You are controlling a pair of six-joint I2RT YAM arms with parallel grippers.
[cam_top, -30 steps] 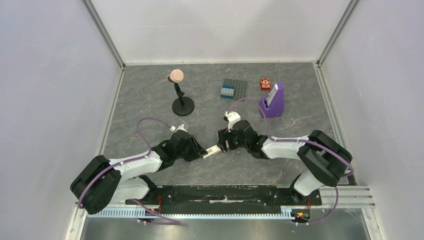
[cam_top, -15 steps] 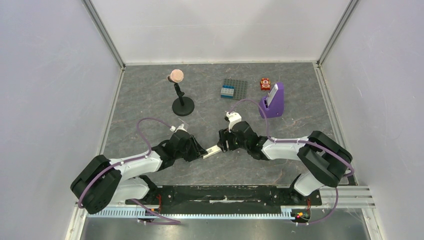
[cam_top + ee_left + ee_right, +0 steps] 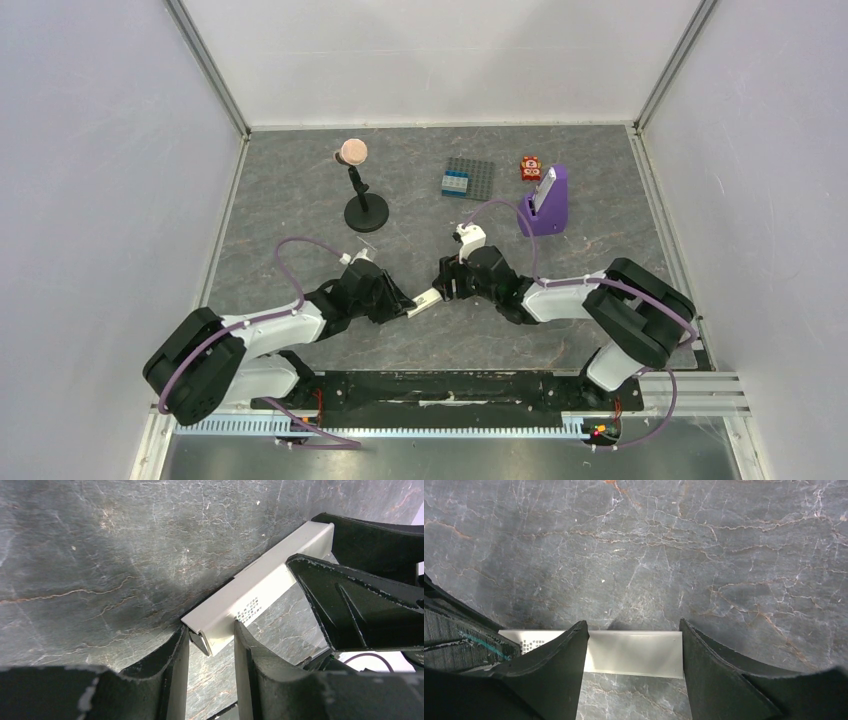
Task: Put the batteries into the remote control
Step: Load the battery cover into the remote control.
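1. Remote [image 3: 424,300]: it lies at lower centre of the top view and bridges the two arms. One end is pinched in the left gripper [image 3: 210,647], whose jaws are narrow on it.
2. The right gripper [image 3: 632,625] stands wide. One jaw sits at the remote's far end and the other lies across its body, and together they hold it.
3. We judge the step to be opening the back for the batteries, which we cannot find in any view.
4. To do it well, we want the left pinch firm and level. The right jaw should push along the remote's length, not across it, so the bar cannot twist out.
5. The table [image 3: 300,200] is grey and stone-like with rust veins. It looks hard and flat, so we expect a dropped remote to skid.
6. Pale walls [image 3: 440,60] close three sides. In the upper centre stand a black stand [image 3: 364,210], a studded plate [image 3: 468,178] and a purple wedge [image 3: 545,212], all well apart from the work.
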